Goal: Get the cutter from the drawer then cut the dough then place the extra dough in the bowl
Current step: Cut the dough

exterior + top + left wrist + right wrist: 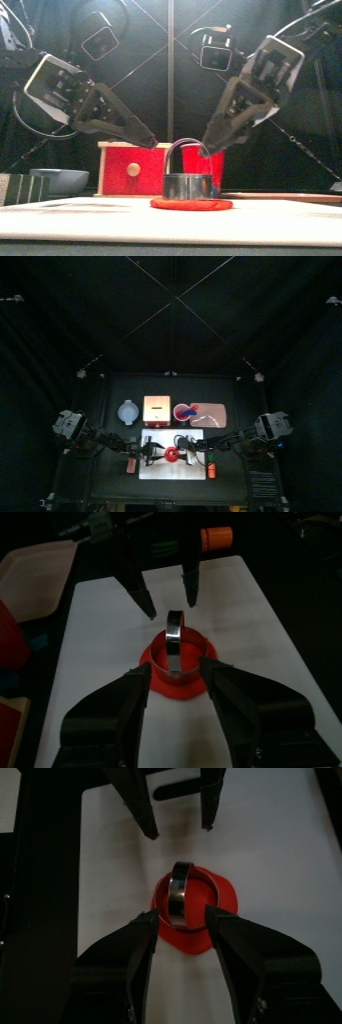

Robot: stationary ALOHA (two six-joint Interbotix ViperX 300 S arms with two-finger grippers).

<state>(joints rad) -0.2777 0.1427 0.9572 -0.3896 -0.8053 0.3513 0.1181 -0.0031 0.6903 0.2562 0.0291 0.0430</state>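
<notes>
The white cutting board [80,220] fills the bottom of the front view. Both arms slope toward the frame's centre, one from the upper left and one from the upper right, with their jaws angled down and inward. The left gripper [150,142] and the right gripper [207,147] are both spread wide and hold nothing. The red dough [190,205] lies flat at lower centre. The cutter [187,186] stands on it with its axis vertical and its mouth up. Its handle arches up between the tips.

The round metal cutter [189,185] stands on the flat red dough [191,205], flat band handle arched upward. The blue-grey bowl [60,179] sits well apart, back left.
</notes>
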